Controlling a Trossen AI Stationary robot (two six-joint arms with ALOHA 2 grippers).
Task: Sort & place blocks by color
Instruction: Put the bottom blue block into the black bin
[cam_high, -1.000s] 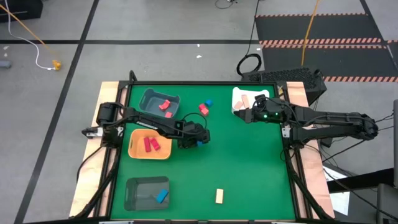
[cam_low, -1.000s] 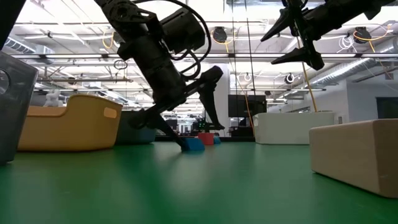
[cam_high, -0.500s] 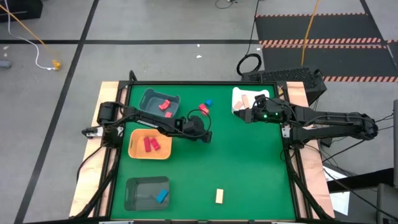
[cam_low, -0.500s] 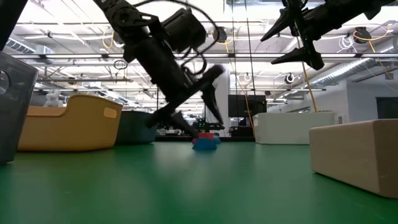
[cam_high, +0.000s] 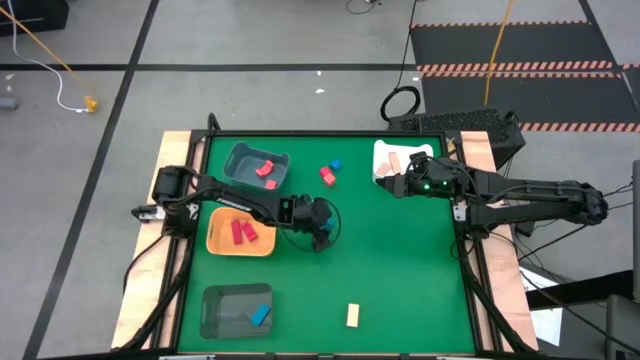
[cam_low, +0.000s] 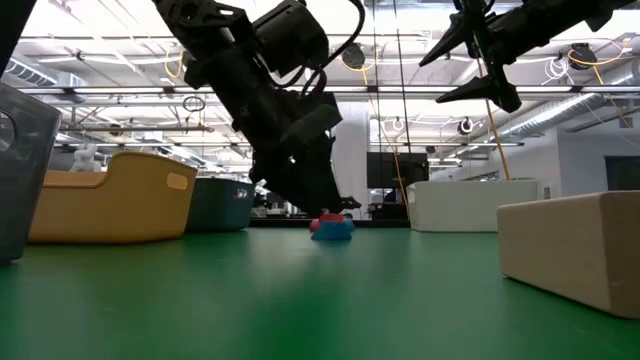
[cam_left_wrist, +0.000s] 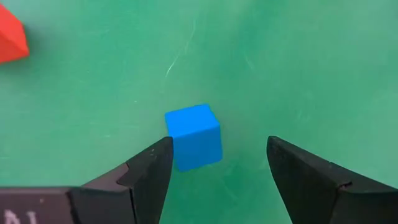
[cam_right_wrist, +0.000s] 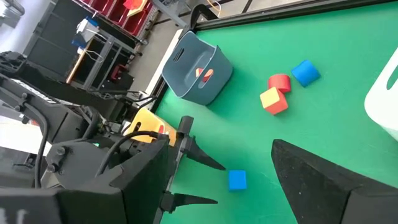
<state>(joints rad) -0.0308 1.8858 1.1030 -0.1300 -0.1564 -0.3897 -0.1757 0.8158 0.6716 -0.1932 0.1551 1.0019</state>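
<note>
A small blue cube (cam_left_wrist: 194, 137) sits flat on the green mat (cam_high: 400, 270), just ahead of my left gripper (cam_left_wrist: 219, 149). That gripper is open and points down at the cube from above (cam_high: 320, 226). One fingertip (cam_left_wrist: 160, 152) stands close beside the cube; I cannot tell whether it touches. My right gripper (cam_high: 393, 186) hangs open above the mat beside the white tray (cam_high: 383, 150), which holds two tan blocks (cam_high: 397, 160). Two red blocks (cam_high: 326, 176) and a blue block (cam_high: 336, 165) lie together on the mat. Another tan block (cam_high: 352, 315) lies near the near edge.
Along the left side stand a grey tray (cam_high: 240, 158) with red blocks, an orange tray (cam_high: 222, 240) with red blocks, and a dark grey tray (cam_high: 222, 312) with a blue block (cam_high: 261, 315). The middle and right of the mat lie bare.
My left gripper rose a little off the mat, turned about its wrist, and stayed raised over the blue cube, shifting slightly toward the near edge. Its fingers stayed open.
</note>
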